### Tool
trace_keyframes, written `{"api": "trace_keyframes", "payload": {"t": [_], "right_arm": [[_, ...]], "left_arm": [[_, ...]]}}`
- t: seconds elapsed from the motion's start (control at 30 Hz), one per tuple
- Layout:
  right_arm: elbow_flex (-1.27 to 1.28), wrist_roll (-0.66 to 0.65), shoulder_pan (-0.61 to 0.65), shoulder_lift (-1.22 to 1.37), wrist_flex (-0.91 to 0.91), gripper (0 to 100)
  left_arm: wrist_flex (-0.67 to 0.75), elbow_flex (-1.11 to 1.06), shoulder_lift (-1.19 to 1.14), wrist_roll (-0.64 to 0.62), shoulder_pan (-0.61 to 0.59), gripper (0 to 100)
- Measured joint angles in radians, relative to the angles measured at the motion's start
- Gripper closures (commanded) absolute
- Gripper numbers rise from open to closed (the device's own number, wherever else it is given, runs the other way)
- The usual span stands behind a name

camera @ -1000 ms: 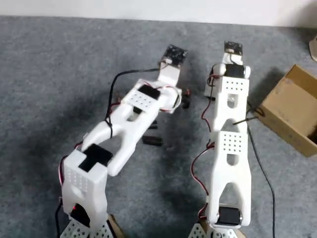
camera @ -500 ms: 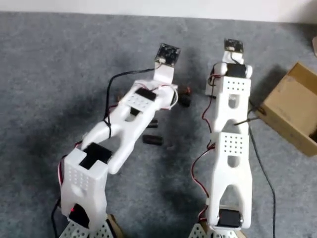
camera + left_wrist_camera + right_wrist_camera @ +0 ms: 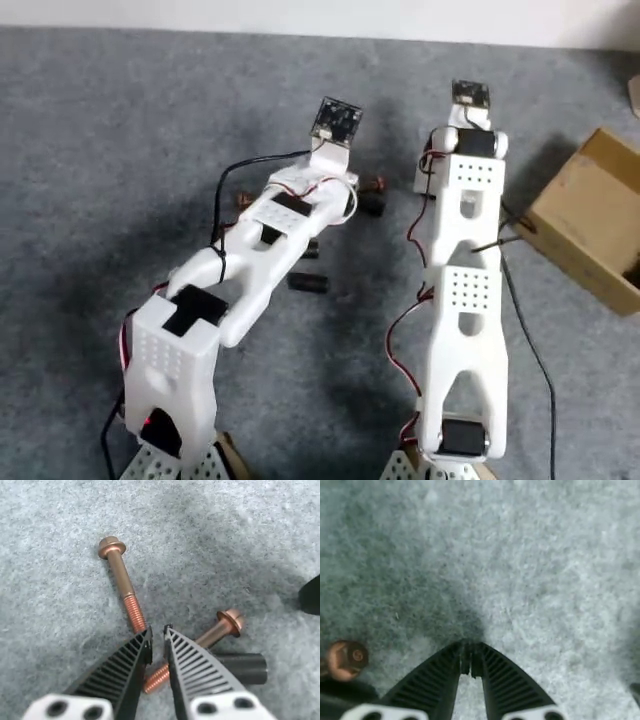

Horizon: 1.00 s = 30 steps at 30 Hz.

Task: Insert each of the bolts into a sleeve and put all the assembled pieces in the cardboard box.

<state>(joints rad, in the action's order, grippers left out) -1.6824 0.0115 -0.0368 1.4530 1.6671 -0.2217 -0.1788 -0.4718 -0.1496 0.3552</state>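
Observation:
Two copper bolts lie on the grey carpet: one (image 3: 122, 585) by itself, the other (image 3: 220, 630) slanted against a black sleeve (image 3: 242, 667). My left gripper (image 3: 157, 629) hovers over the threaded ends of both bolts, its fingers only a narrow gap apart with nothing between them. My right gripper (image 3: 470, 659) is shut and empty above bare carpet, with a bolt head (image 3: 347, 659) off to one side. From above, a bolt (image 3: 375, 184) and a sleeve (image 3: 372, 204) lie between the two arms. Another bolt (image 3: 243, 197) lies on the left arm's other side.
The cardboard box (image 3: 590, 225) stands open at the right edge of the carpet, beyond the right arm (image 3: 465, 230). Two more black sleeves (image 3: 308, 284) (image 3: 308, 250) lie beside the left arm's forearm (image 3: 260, 240).
The left arm's wrist has swung a little to the left, uncovering the bolt on its left side. The right arm has not moved.

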Motion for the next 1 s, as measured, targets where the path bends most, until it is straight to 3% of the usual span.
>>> {"api": "trace_keyframes", "payload": {"t": [0.17, 0.37, 0.53, 0.67, 1.0], "right_arm": [[0.000, 0.000, 0.000, 0.000, 0.000, 99.1], [0.000, 0.000, 0.000, 0.000, 0.000, 99.1], [0.000, 0.000, 0.000, 0.000, 0.000, 99.1], [0.000, 0.000, 0.000, 0.000, 0.000, 99.1], [0.000, -0.031, 0.003, 0.000, 0.000, 99.1]], "left_arm": [[0.000, -0.068, 0.023, 0.000, 0.005, 94], [-0.005, -0.264, 0.324, 0.000, 0.005, 93], [-0.091, -0.393, 0.578, 0.000, 0.037, 93], [-0.175, -0.417, 0.624, 0.000, 0.023, 93], [-0.209, -0.477, 0.624, 0.209, -0.104, 93]]}}
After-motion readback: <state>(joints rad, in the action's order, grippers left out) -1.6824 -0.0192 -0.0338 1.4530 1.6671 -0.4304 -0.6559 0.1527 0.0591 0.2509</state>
